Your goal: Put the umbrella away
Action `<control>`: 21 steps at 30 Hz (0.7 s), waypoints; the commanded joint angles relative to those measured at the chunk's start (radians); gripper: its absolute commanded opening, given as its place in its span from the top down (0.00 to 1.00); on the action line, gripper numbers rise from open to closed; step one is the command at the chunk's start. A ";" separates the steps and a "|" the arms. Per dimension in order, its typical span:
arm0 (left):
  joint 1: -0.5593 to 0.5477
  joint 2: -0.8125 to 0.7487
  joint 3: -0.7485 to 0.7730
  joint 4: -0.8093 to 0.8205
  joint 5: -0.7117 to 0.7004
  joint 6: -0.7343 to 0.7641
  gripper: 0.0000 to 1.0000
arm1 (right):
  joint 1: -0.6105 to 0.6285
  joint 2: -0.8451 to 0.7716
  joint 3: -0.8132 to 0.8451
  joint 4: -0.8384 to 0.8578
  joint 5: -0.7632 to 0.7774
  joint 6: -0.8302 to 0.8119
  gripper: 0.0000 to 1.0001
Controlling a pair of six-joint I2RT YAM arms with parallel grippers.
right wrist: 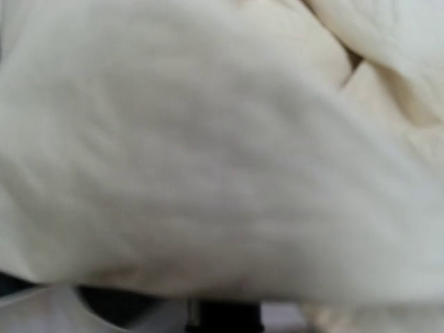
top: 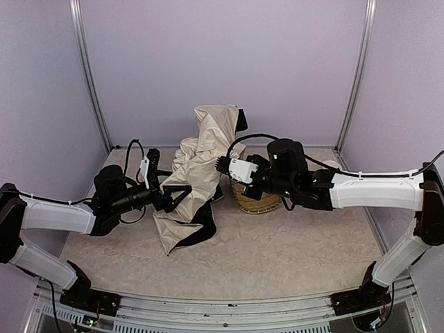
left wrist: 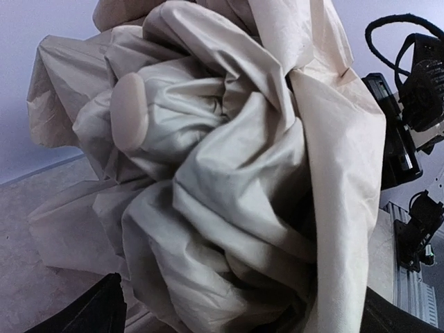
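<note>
Umbrella (top: 198, 166): cream-beige cloth, matte, thin, heavily creased. Held up off the table in loose folds, left of centre, between the two arms. One peak standing tall toward the back wall, one flap hanging down toward the front (top: 298, 250). Black trim (top: 199, 233) curling along the flap's near edge; another black bit at the peak.

Table top: mottled beige, stone-like speckle.

Basket (top: 258, 202): woven straw-yellow, round, shallow, ribbed weave. Just right of the cloth, partly under the right wrist.

Left gripper (top: 180, 195): black, angular, spread wide and holding nothing, tips at the cloth's left flank.

Right gripper (top: 222, 165): tip pressed into the cloth's right side, hidden by folds. Clenched; whether cloth is pinched inside cannot be told.

Top view only: whole layout, basket, both arms, black trim.

Left wrist view only: fold detail at close range. Soft rounded billows, sharp crease lines, slight sheen. A smooth pale oval tab (left wrist: 129, 114) among the folds, identity unclear. Black fingers (left wrist: 90, 313) at the lower corners, cloth filling the space between. Right arm (left wrist: 416, 83) with looped cable at the right edge.

Right wrist view only: blurred cream cloth wall to wall, faint ripples, one seam at upper right.
</note>
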 commanded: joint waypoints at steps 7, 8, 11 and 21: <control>0.013 -0.180 -0.042 -0.051 0.249 0.086 0.01 | 0.042 -0.011 -0.156 0.349 0.302 -0.446 1.00; 0.017 -0.183 -0.044 -0.034 0.246 0.069 0.01 | 0.048 -0.007 -0.168 0.396 0.320 -0.481 1.00; 0.043 -0.153 -0.034 -0.009 0.196 0.017 0.01 | 0.077 -0.012 -0.203 0.496 0.315 -0.556 1.00; 0.039 0.113 0.031 0.308 0.398 -0.192 0.01 | 0.148 -0.014 -0.231 0.532 0.270 -0.594 1.00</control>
